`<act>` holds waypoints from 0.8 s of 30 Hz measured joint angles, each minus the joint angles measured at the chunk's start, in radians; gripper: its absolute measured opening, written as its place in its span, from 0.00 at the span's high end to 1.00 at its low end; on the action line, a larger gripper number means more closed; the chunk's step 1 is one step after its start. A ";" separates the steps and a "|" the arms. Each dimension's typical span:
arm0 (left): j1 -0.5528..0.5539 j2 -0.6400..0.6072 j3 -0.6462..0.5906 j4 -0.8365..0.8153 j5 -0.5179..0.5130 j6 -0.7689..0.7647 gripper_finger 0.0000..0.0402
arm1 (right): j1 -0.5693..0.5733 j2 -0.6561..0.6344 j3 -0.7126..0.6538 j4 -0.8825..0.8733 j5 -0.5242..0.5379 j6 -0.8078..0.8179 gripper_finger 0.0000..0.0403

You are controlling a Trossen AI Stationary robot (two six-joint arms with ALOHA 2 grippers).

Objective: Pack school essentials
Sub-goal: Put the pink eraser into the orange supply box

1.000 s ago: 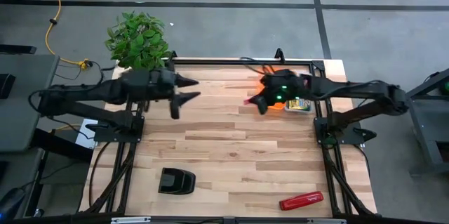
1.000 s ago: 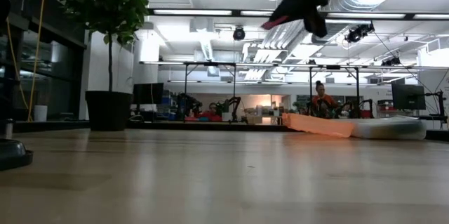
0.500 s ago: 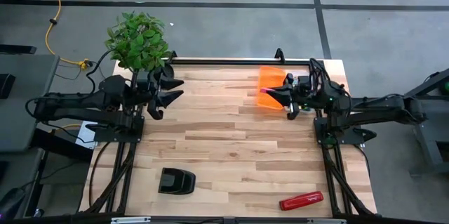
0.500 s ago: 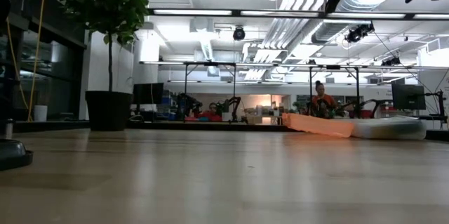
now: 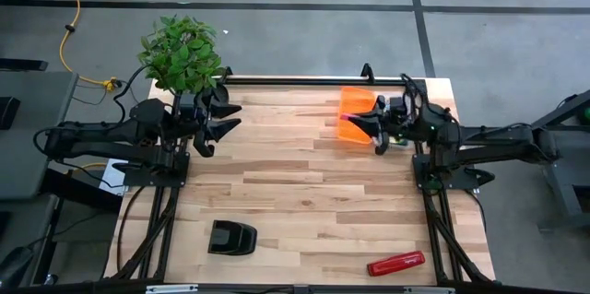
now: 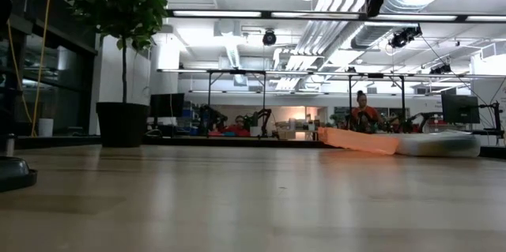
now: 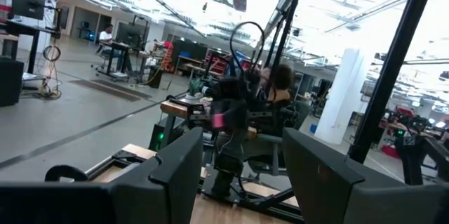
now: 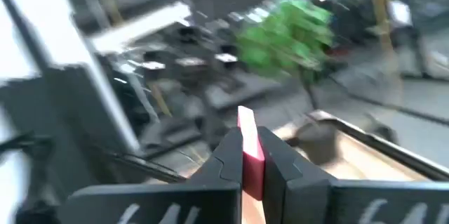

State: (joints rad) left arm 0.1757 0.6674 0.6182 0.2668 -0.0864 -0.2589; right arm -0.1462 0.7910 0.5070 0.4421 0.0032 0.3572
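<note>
A small pink eraser point(image 8: 250, 148) sits between the fingers of my right gripper point(image 5: 350, 122), which is shut on it and points level toward the table's left, above the orange pouch point(image 5: 353, 100) that lies flat near the far right corner. The pouch also shows in the low view point(image 6: 360, 140). My left gripper point(image 5: 230, 117) is open and hangs over the far left part of the table, its fingers point(image 7: 184, 168) around nothing. From its wrist view the eraser point(image 7: 217, 120) shows far off. Crayon boxes and pens are hidden or out of view. My right gripper pinches the pink eraser between its two fingers point(image 8: 226, 159). The eraser's free end point(image 8: 246, 120) sticks out past the fingertips. The fingers come level from the table's right, and the eraser is lifted clear above the pouch.
A red stapler point(image 5: 396, 263) lies near the near right corner and a black blocky object point(image 5: 230, 237) near the near left. A potted plant point(image 5: 182, 50) stands beyond the far left corner. A pale flat thing point(image 6: 439, 143) lies beside the pouch. Bare wood spans the middle.
My right gripper has risen, drawn back toward the table's right and tipped from pointing down to level, keeping hold of the eraser. My left gripper has pulled back toward the left edge and stayed open. Only the left has kept still for the last half second.
</note>
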 joint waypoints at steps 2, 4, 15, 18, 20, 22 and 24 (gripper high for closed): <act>0.000 0.000 0.000 0.000 0.000 0.000 0.54 | -0.026 -0.001 0.081 -0.204 0.078 0.001 1.00; 0.000 0.000 0.000 0.000 0.000 0.000 0.54 | -0.069 0.008 0.171 -0.458 0.179 0.008 1.00; 0.000 0.000 0.000 -0.012 -0.001 0.000 0.54 | -0.505 0.131 0.276 -1.404 0.436 0.122 1.00; 0.000 0.000 0.000 -0.012 -0.008 0.000 0.54 | -0.630 0.186 0.218 -1.396 0.371 0.069 1.00; 0.000 0.000 0.000 -0.012 -0.009 0.000 0.54 | -0.704 0.233 0.202 -1.360 0.346 0.032 1.00; 0.000 0.000 0.000 -0.011 -0.011 0.000 0.54 | -0.760 0.279 0.199 -1.311 0.298 -0.018 1.00; 0.000 0.000 0.000 -0.011 -0.012 0.000 0.54 | -0.795 0.316 0.199 -1.249 0.256 -0.045 1.00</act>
State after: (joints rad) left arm 0.1757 0.6674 0.6182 0.2554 -0.0986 -0.2592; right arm -0.9407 1.1066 0.7059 -0.8065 0.2592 0.3118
